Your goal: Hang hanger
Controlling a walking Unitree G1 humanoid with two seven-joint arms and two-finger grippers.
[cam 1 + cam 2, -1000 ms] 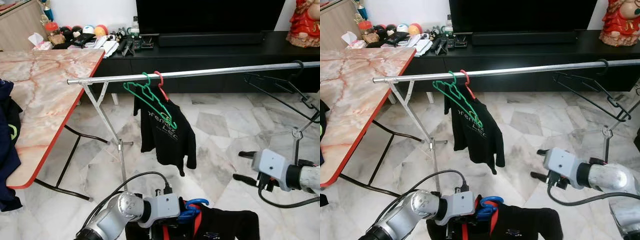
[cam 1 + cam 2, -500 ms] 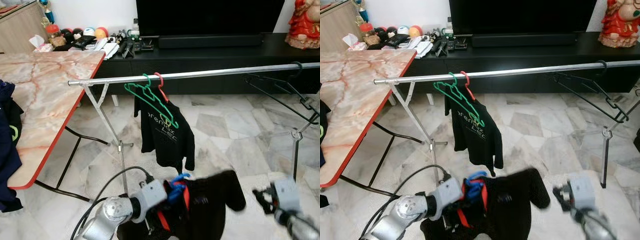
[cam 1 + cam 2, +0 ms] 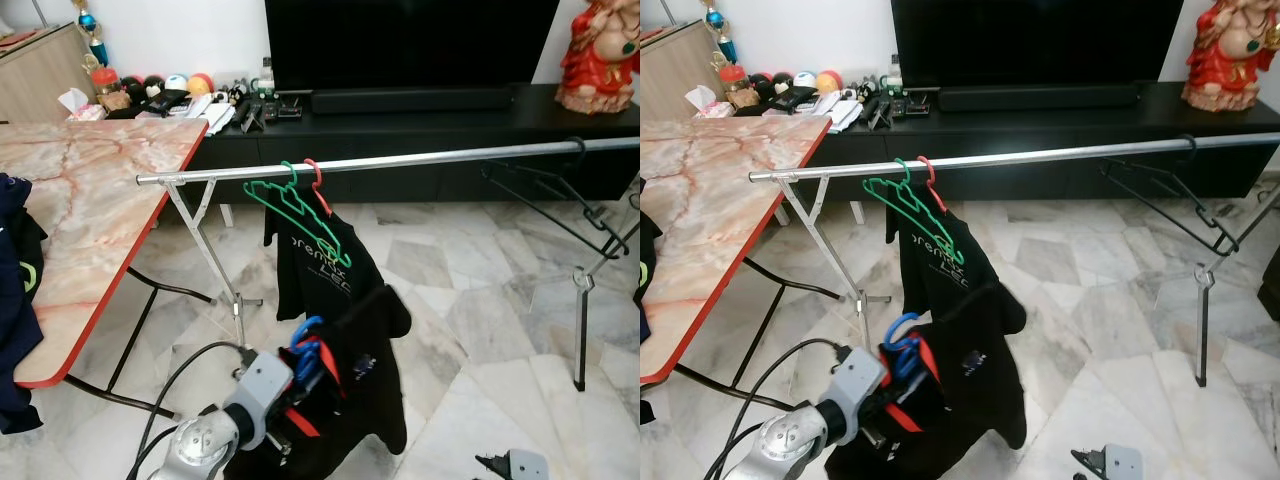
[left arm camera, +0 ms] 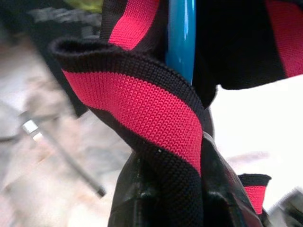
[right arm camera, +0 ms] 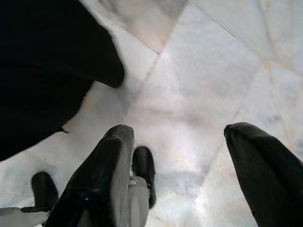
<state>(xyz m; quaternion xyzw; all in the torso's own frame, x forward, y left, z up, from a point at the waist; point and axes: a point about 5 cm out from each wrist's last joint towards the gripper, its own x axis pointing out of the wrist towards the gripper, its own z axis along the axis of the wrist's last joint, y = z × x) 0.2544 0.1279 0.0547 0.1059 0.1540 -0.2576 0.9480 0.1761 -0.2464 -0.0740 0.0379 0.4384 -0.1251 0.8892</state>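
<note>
At the lower left of the left eye view, the left gripper (image 3: 300,372) reaches up and forward from its silver arm, its fingers clamped on the blue hanger (image 3: 306,338), which carries a black shirt with a red collar (image 3: 372,370) just below and in front of the silver rail (image 3: 420,159). A green hanger (image 3: 296,206) and a red hanger (image 3: 317,184) with another black shirt (image 3: 318,268) already hang on the rail. The right gripper (image 5: 184,165) hangs low at the bottom right over the marble floor (image 3: 480,310), its fingers spread apart.
</note>
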